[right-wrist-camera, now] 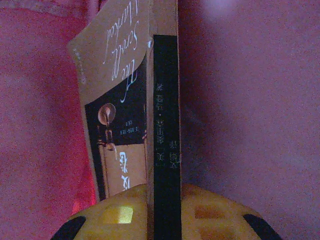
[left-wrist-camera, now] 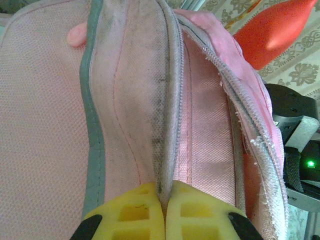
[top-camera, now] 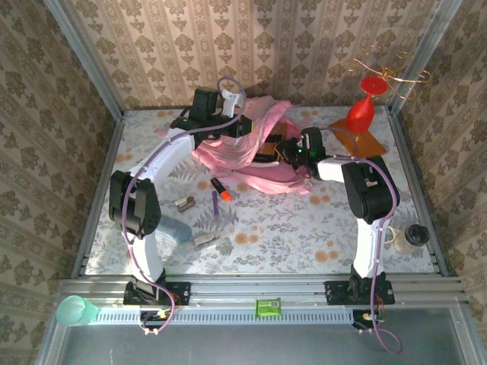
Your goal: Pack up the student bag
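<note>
Rail [top-camera: 251, 287], floral tabletop [top-camera: 304, 228], student bag [top-camera: 274, 181], papered walls [top-camera: 266, 46]

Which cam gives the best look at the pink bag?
Top external: most of the student bag shows there, partly under the arms. Left wrist is a close-up of its zipper edge pinched in the left gripper; right wrist has its pink fabric behind a book that the right gripper holds.

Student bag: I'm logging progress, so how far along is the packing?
Done: the bag is unzipped, its zip edge pinched by the left gripper. In hand: the right gripper holds a book, pink fabric all around it. Left: release the book; a marker and a pen lie on the table.
</note>
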Available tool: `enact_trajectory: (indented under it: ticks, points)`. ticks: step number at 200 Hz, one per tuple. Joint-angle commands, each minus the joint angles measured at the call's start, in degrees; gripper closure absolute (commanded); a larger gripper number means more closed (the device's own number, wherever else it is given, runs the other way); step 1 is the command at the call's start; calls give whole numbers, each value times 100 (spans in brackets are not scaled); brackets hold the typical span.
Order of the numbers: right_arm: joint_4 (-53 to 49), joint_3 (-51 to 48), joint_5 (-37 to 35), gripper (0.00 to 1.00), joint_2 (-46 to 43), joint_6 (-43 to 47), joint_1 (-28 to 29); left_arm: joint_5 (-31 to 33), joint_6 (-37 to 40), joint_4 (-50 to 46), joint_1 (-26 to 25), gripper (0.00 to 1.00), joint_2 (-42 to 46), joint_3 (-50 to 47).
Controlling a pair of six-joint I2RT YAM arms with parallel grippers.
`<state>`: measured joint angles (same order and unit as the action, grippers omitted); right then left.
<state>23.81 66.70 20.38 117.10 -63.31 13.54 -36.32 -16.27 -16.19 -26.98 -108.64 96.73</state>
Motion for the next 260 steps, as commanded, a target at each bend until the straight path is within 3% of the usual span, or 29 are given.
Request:
enact_trajectory:
  ticks: [1,26,51,84,122,138,167,176,192,210,230,246,260]
  points:
    - [-419,260,-555,97,-58,452,121,-614,169,713,-143,100,-24,330]
    - [-388,924,-1011,95,225,408,580,-710,215,652,-261,100,-250,602]
    - [-583,1300,-1125,80,255,715,759,-737,233,620,-311,100,-500,969]
    - [-713,-323,-1171,61,-1220,1524,406,-842,304,651,-162,100,-643,1148]
    - [-1616,-1883,-1464,52,-3322,2646,114,-953,367,704,-111,100,-768,1160]
    - [-2113,-2044,-1547,50,-3841,3072,87,-710,245,724,-228,100,-807,1141]
    - [-2295,-2642,-1719,47,-4573,3167,159,335,-467,1192,-540,100,-904,850]
    - [-2390,-2785,-1857,48,-4798,3185,167,619,-509,1188,-656,94,-997,851]
    - [-2550,-2842,-1898,49,-5022,3306,253,854,-244,749,-794,73,-1123,1094]
    - [-2705,-2659,-1941,49,-4982,3410,674,1293,119,132,-751,58,-824,974]
    - [-2349,-2567,-1779,50,-4669,3238,1148,1842,-303,654,-347,44,129,-528]
    - [-1841,-2479,-1534,49,-4133,2994,1322,2169,-1224,1601,177,33,926,-2289]
    - [-1626,-2251,-1385,52,-3514,2857,1345,2388,-1790,1829,632,29,1235,-3156]
